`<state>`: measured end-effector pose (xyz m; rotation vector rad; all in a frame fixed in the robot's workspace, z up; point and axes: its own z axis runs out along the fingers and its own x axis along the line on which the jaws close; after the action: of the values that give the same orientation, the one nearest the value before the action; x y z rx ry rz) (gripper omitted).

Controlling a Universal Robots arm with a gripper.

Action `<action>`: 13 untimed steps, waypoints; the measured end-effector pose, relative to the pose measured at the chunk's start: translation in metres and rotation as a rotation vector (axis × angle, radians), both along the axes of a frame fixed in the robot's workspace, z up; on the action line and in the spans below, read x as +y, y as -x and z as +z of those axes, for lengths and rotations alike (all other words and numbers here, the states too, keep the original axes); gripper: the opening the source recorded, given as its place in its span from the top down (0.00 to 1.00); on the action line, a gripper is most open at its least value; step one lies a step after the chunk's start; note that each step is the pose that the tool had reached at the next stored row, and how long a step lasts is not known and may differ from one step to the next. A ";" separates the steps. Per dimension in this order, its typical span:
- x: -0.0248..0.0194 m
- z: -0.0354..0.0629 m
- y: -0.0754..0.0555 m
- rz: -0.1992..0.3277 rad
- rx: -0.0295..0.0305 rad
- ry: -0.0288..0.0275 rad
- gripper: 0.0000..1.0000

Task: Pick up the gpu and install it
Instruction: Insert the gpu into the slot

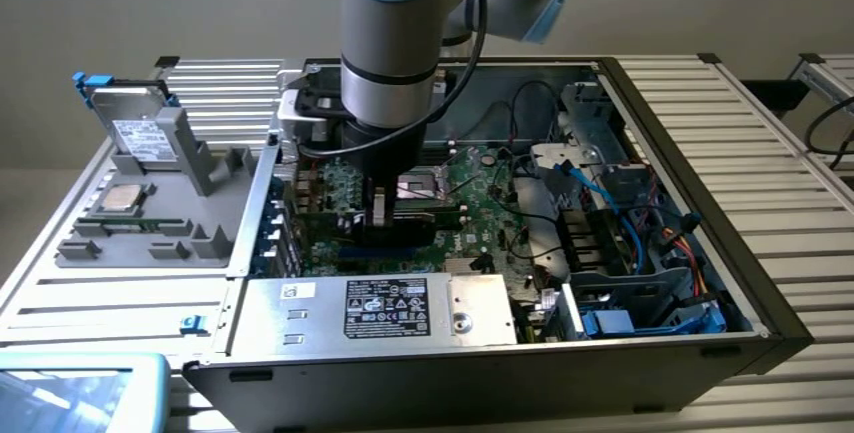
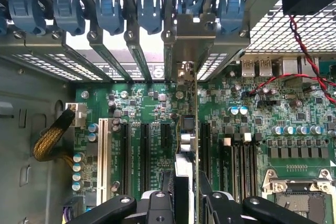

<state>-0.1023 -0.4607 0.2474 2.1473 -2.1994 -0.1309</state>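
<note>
**Gpu: held upright over the motherboard slots**

Hand (image 2: 185, 203) pinching the gpu (image 2: 187, 135) along its upper edge, one finger on each face. Card upright and edge-on among the expansion slots of the motherboard (image 2: 262, 103). Its silver bracket (image 2: 193, 32) sits at the case's rear openings, beneath the blue clips (image 2: 107, 9). Whether it is seated in a slot: cannot tell. Open computer case (image 1: 747, 283) lies on a slatted desk (image 1: 801, 153), with a power supply (image 1: 387, 308) inside.

A plain pale wall (image 1: 160, 3) stands behind a ribbed aluminium worktable (image 1: 761, 153) under even light
</note>
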 end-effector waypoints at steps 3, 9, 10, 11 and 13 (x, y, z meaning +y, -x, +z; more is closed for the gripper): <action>0.0002 -0.0011 0.000 0.000 -0.0002 0.0017 0.71; 0.0003 -0.0022 0.001 0.000 -0.0003 0.0025 0.71; 0.0003 -0.0024 0.001 0.000 -0.0003 0.0030 0.71; 0.0003 -0.0026 0.001 0.000 -0.0002 0.0035 0.71; 0.0003 -0.0028 0.001 0.000 -0.0001 0.0038 0.71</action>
<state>-0.1030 -0.4604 0.2446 2.1455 -2.1978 -0.1265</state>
